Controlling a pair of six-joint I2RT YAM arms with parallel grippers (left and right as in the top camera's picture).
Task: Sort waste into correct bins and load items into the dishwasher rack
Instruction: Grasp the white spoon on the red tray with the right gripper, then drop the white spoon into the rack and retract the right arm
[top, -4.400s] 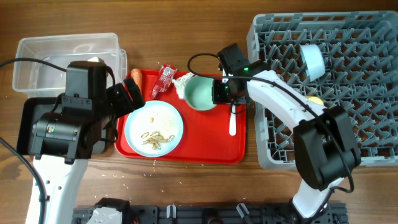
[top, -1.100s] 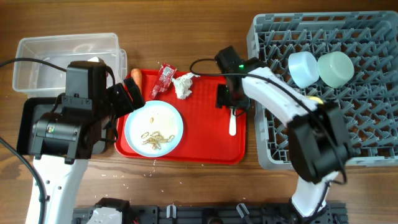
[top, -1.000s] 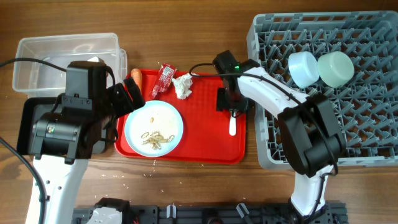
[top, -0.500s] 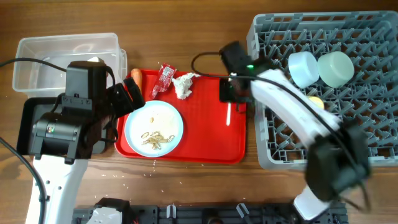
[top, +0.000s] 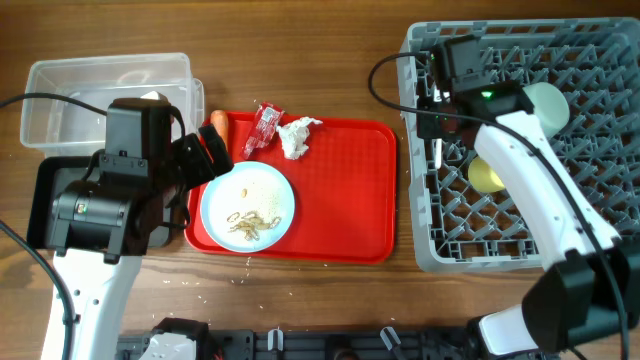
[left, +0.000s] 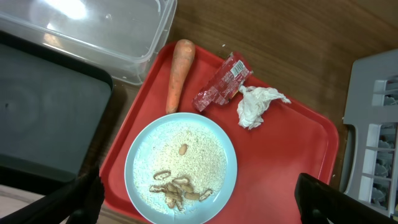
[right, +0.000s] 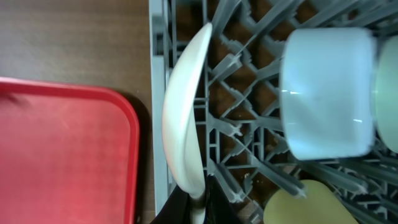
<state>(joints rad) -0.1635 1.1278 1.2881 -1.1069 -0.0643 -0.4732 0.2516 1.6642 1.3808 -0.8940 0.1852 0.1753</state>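
My right gripper (top: 437, 135) (right: 198, 204) is shut on the white spoon (top: 437, 157) (right: 185, 118) and holds it over the left edge of the grey dishwasher rack (top: 520, 225) (right: 158, 74). In the rack are a pale blue bowl (right: 326, 93), a mint bowl (top: 546, 102) and the yellow cup (top: 487, 175) (right: 305, 205). My left gripper (top: 205, 155) (left: 199, 202) is open above the pale blue plate (top: 247, 205) (left: 180, 165), which holds tan scraps (left: 180, 190). The carrot (top: 219, 123) (left: 177, 74), red wrapper (top: 265, 128) (left: 222, 83) and white tissue (top: 297, 136) (left: 255, 104) lie on the red tray.
The red serving tray (top: 350, 200) (left: 292, 162) sits mid-table. The clear tub (top: 100, 90) (left: 93, 25) stands at the far left, the black tray (top: 45, 190) (left: 43, 118) just in front of it, partly under my left arm. Crumbs lie on the wood before the red tray.
My right gripper has lifted the spoon off the red tray and carried it right, over the rack's left edge. Earlier, the mint bowl left the tray for the rack. The left arm has not moved.
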